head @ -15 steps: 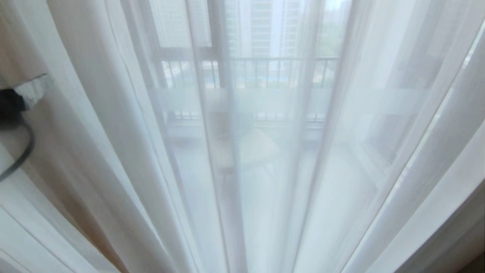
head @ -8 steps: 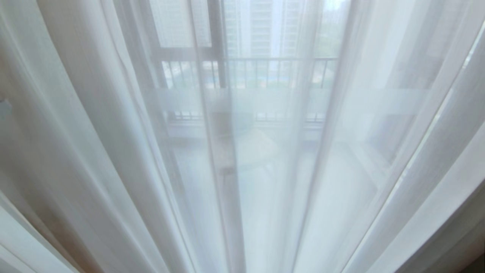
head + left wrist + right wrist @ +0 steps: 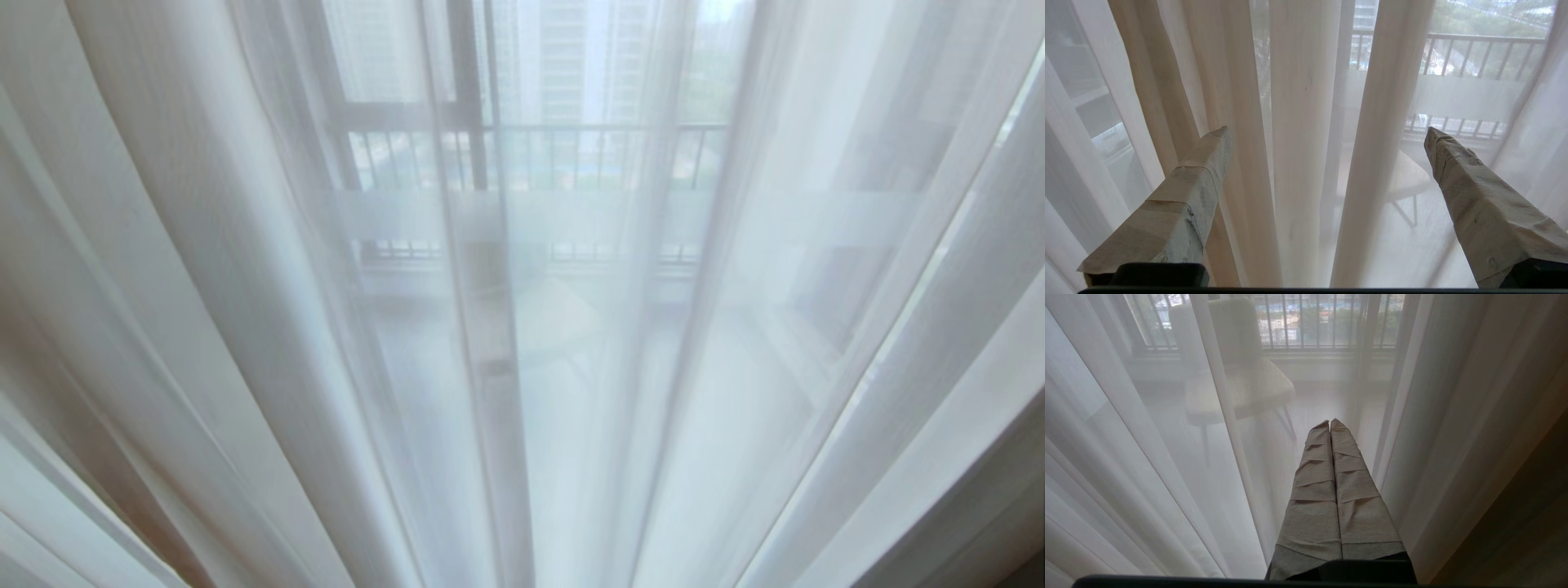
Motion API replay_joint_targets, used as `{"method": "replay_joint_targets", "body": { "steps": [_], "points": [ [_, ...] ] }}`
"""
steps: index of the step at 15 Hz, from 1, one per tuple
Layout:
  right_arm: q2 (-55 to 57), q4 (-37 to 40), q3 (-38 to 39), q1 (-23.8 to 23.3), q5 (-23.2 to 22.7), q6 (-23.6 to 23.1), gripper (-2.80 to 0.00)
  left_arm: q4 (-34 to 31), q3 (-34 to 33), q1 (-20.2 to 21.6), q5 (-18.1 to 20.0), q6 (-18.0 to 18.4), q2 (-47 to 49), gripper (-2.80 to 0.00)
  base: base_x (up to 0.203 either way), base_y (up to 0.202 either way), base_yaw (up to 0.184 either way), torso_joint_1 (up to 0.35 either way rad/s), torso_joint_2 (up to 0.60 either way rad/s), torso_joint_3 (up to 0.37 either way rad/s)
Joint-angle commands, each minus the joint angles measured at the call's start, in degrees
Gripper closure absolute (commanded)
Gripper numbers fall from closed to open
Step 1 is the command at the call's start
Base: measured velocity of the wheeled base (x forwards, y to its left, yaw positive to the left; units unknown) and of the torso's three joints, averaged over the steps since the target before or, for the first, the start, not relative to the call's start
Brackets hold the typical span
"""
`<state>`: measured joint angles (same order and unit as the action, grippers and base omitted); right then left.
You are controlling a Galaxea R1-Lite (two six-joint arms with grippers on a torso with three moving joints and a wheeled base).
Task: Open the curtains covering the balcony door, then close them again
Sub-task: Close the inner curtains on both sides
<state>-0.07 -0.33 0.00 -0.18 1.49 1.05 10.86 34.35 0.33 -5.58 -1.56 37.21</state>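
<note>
The sheers (image 3: 245, 286) hung drawn across the door (image 3: 467, 98), filling our whole head view. Our left gripper (image 3: 1327, 132) faced their folds with its fingers (image 3: 1208, 155) spread wide, grasping nothing. Our right gripper (image 3: 1329, 422) pointed at the sheers too, fingers (image 3: 1347, 457) clenched together, empty.

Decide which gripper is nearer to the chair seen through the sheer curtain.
Hard to judge, probably the right. The right gripper, fingers shut, points just beside the chair behind the sheer curtain. The left gripper, fingers wide open, faces curtain folds with the chair off to one side.
</note>
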Motion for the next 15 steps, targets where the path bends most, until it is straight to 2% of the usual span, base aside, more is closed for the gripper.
{"method": "replay_joint_targets", "body": {
  "steps": [1,15],
  "points": [
    [0.07,-0.02,0.00,0.01,0.01,0.01,0.00,0.12,-0.78,0.02,-0.04,-0.02,-1.88,0.00,0.000,0.000,0.000,0.000,0.00,0.000],
    [0.07,-0.02,0.00,0.01,0.01,0.01,0.00,0.16,-4.39,-0.48,0.98,-0.11,-4.54,0.00,0.000,0.000,0.000,0.000,0.00,0.000]
  ]
}}
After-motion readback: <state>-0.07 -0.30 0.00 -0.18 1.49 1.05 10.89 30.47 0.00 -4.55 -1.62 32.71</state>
